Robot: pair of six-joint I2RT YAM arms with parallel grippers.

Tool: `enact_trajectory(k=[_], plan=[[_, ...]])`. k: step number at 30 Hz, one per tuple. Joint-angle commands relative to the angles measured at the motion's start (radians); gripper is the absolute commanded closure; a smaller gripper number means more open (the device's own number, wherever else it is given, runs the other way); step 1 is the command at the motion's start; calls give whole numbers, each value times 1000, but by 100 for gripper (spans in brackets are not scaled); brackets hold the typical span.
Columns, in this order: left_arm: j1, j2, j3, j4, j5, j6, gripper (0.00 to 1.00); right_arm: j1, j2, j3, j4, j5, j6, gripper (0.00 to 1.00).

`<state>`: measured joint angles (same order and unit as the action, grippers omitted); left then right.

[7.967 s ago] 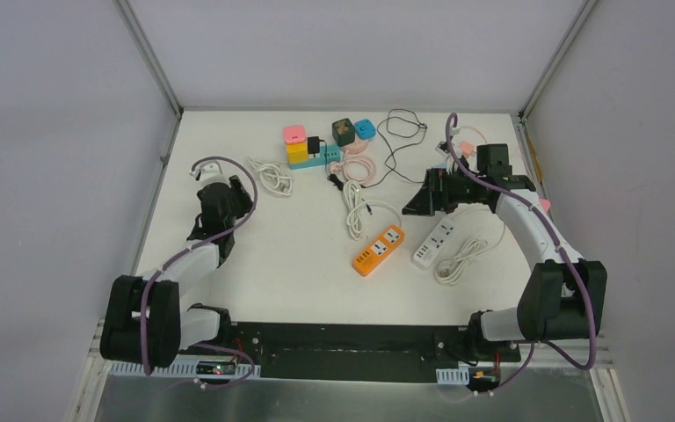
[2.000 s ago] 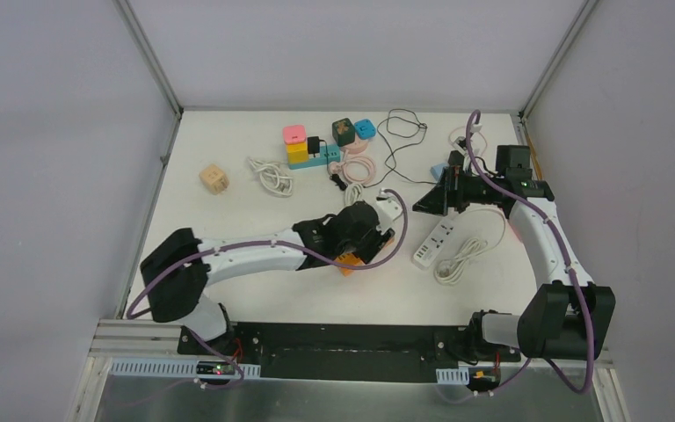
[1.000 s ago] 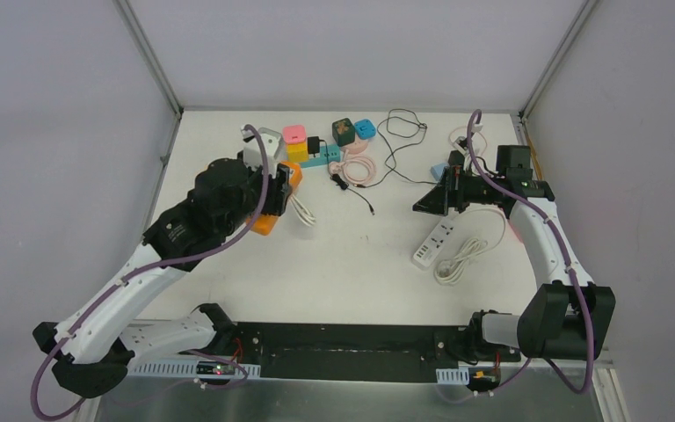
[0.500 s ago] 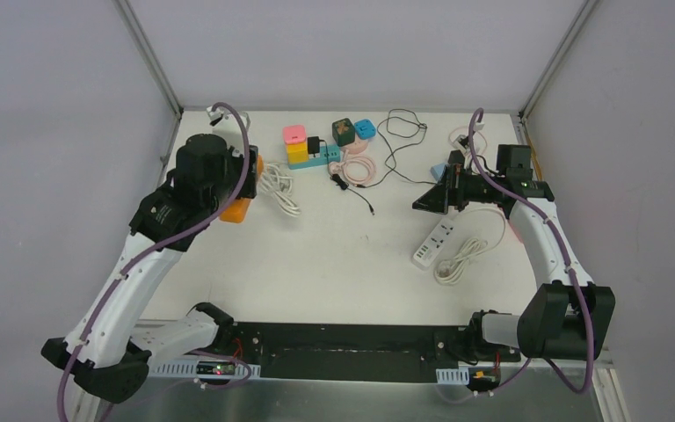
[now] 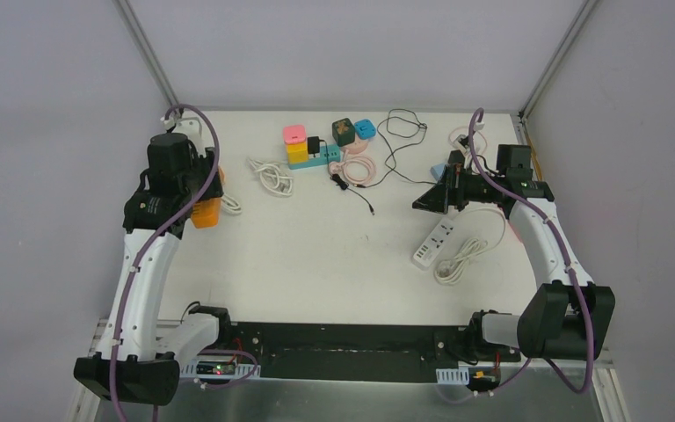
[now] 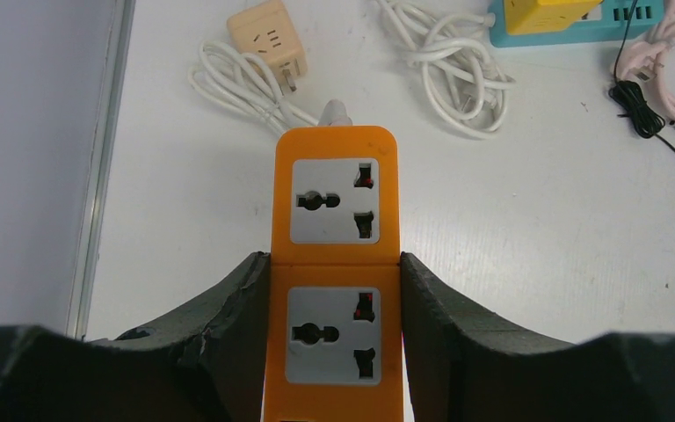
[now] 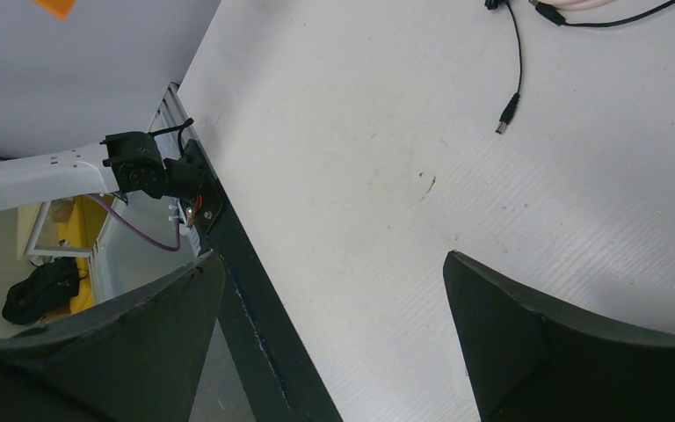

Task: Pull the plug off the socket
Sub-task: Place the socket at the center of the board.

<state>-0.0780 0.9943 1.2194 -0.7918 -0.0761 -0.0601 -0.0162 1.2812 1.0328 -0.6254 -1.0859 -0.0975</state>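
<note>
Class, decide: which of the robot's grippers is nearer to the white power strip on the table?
Right. The right gripper hangs open just past the far end of the white power strip. The left gripper is far off to the left, shut on the orange power strip.

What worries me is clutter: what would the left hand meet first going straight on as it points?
Probably the white cord beyond the orange power strip the left hand holds, then the beige cube plug; height over the table is unclear.
</note>
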Motion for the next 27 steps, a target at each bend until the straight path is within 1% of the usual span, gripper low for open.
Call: enact_trajectory(k=[1,4,7,9,11,19,27], plan=[[50,-7,-33,112,9,-17,100,-1,-22,1,35,-16,0,0],[72,2,-54,133,-4,-26,100,-1,-22,1,35,-18,0,0],[118,20,-78,151,-33,-39,100,0,-25,1,35,-23,2,0],[161,38,-103,175,-46,-67,100,1,-26,0,35,-26,4,0],[212,63,-117,191,-24,-98,100,2,-29,0,37,-30,7,0],[289,194,-138,219,-65,-127,100,15,-41,-4,47,-26,12,0],[349,374,-153,254,-26,-135,100,51,-52,-4,49,-5,8,0]])
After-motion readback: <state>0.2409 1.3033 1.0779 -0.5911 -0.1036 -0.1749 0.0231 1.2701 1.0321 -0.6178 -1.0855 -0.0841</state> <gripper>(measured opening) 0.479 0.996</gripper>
